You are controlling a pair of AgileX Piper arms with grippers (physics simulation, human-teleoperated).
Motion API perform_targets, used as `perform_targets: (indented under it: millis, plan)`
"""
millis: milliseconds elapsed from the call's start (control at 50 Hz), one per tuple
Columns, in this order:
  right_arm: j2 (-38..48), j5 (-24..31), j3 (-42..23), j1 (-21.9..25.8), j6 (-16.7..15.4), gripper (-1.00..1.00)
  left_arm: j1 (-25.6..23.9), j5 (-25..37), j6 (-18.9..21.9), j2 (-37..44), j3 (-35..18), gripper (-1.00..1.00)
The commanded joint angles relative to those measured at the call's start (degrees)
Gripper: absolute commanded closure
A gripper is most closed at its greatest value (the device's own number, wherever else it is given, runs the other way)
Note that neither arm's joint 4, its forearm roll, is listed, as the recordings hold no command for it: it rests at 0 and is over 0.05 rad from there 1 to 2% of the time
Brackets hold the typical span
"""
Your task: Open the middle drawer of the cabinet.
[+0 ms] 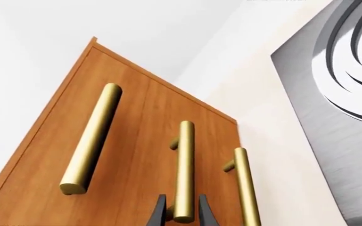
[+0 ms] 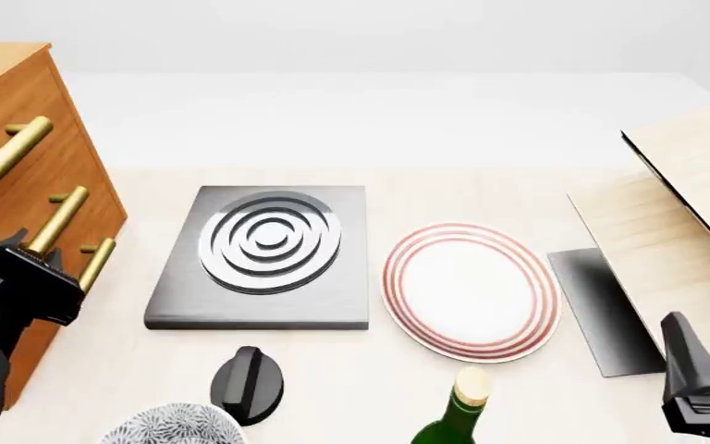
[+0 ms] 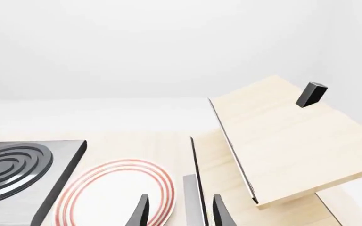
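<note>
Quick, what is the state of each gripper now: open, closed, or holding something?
Left gripper: open, fingers on both sides of the middle drawer handle, not yet closed on it.
Right gripper: open, holding nothing.

All three views are bright and evenly lit, with a washed-out white background and soft, diffuse light that seems to come from above, since the cabinet (image 2: 29,176) shows a paler top than front. Shadows are faint: a soft dark edge lies under the stove plate (image 2: 263,259) and a grey smear beside the plate (image 2: 471,290), while the gold handles (image 1: 93,139) carry mild highlights along their length without harsh glare. The renders are slightly soft all over, with no clear blur of motion, and the left wrist view shows strong close-range perspective stretch.
</note>
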Motion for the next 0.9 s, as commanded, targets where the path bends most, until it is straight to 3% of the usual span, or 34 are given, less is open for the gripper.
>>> perform_targets:
  millis: [20, 160, 300, 320, 440, 560, 900]
  plan:
    - [-0.5, 0.5, 0.0, 0.4, 0.0, -1.00, 2.9, -2.2, -0.3, 0.9, -0.4, 1.00]
    - [-0.5, 0.5, 0.0, 0.4, 0.0, -1.00, 3.7, -2.2, 0.4, 0.1, -0.7, 1.00]
    - [-0.4, 0.4, 0.0, 0.4, 0.1, -1.00, 4.2, -9.4, 5.9, 2.3, 0.4, 1.00]
    - [-0.4, 0.4, 0.0, 0.4, 0.1, -1.00, 4.2, -10.3, 8.7, 1.9, 0.1, 1.00]
    - [-0.4, 0.4, 0.0, 0.4, 0.1, -1.00, 4.0, -10.3, 12.3, 1.6, -0.9, 1.00]
    - [-0.4, 0.5, 0.0, 0.4, 0.1, -1.00, 2.6, -10.3, 19.2, 1.6, -2.1, 1.00]
    - [-0.6, 0.6, 0.0, 0.4, 0.1, -1.00, 0.7, -10.3, 27.5, 4.2, -6.2, 1.00]
